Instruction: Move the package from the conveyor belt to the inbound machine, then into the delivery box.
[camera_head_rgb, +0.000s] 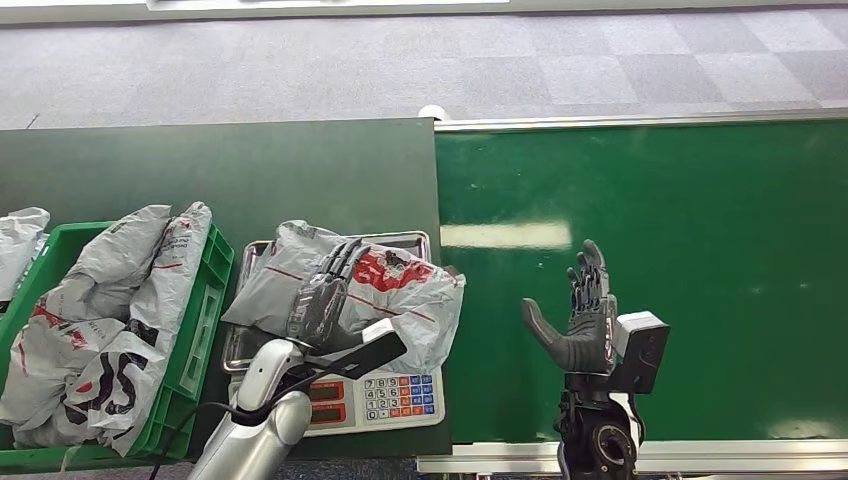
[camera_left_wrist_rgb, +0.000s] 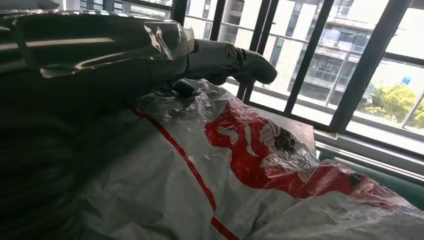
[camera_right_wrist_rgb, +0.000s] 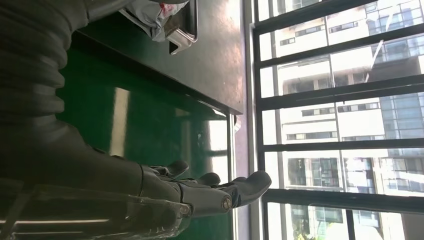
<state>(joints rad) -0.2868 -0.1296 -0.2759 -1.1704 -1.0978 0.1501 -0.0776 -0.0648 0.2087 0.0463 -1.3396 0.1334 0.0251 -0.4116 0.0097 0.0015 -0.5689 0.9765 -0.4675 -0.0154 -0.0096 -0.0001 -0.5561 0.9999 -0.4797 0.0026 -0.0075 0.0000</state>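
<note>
A grey plastic package (camera_head_rgb: 400, 285) with red print lies on the metal tray of the inbound scale (camera_head_rgb: 395, 398). My left hand (camera_head_rgb: 320, 300) rests flat on top of it with fingers stretched out, thumb by its near edge. In the left wrist view the straight fingers (camera_left_wrist_rgb: 220, 57) lie just over the crinkled package (camera_left_wrist_rgb: 240, 165), one fingertip touching it. My right hand (camera_head_rgb: 585, 320) stands open, palm towards the left, above the bare green conveyor belt (camera_head_rgb: 700, 250), holding nothing. Its spread fingers (camera_right_wrist_rgb: 200, 192) show over the belt (camera_right_wrist_rgb: 150, 120).
A green crate (camera_head_rgb: 205, 320) left of the scale holds several similar packages (camera_head_rgb: 110, 320). Another package (camera_head_rgb: 18, 240) lies at the far left edge. The scale stands on a dark green table (camera_head_rgb: 250, 170). Grey carpet floor lies beyond the belt.
</note>
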